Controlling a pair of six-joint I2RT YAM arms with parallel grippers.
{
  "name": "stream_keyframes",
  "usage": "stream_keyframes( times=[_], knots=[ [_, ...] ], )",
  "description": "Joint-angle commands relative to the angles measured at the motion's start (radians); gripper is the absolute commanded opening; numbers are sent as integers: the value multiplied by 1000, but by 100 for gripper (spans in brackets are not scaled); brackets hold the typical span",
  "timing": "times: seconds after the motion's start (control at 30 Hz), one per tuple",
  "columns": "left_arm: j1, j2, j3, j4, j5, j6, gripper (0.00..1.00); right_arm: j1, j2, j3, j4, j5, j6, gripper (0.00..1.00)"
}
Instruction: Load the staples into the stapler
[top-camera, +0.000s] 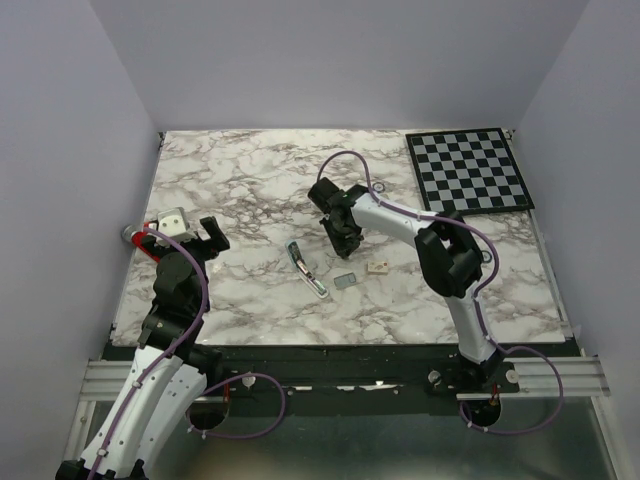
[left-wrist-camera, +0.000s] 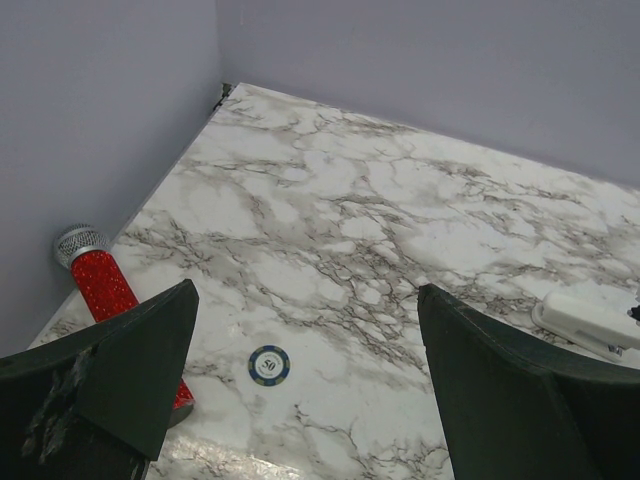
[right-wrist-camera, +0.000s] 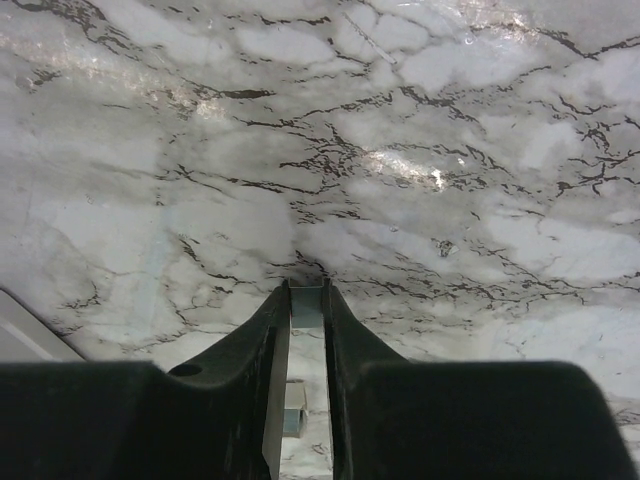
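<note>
Risk, wrong pick: the small white box (top-camera: 378, 267) lies near the staples (top-camera: 345, 281), at about 2 o'clock of them. A descent drifting that way would likely take the box instead.
Risk, failed pick: the staples lie flat on the surface (top-camera: 250, 190). Fingers set this narrow would probably land on top of them or skid them away rather than straddle them.
Risk, knocked stapler: the stapler (top-camera: 305, 268) lies open near the staples, at 9 o'clock of them. A sweep of the arm on that side could shift it and spoil the loading line.
Right fingers (right-wrist-camera: 250, 340): nearly together, with a slim gap left. A pale grey strip (right-wrist-camera: 307, 310) shows in that gap. It is a small piece of the staples.
Left fingers (left-wrist-camera: 140, 350): spread wide and holding nothing, at the far 9 o'clock side of the surface, well apart from the stapler and staples.
Staples, place: on the surface in the top view, at 6 o'clock of the right fingers, near but apart, except for a small piece between them.
</note>
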Motion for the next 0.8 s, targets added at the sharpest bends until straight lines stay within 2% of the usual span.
stream_keyframes(
  times=[0.0,0.17,0.47,0.77],
  knots=[
    [-1,-8,-4,1,26,3,99,7,6,-27,-1,15,-2,24],
    [-1,-7,-4,1,26,3,99,9,-42,-55,56,1,-24,22],
    [-1,1,-5,4,28,1,99,38,-233,-200,227,-99,-98,22],
    [-1,10,-5,5,29,-1,99,128,-323,-286,349,-142,-152,22]
  ],
)
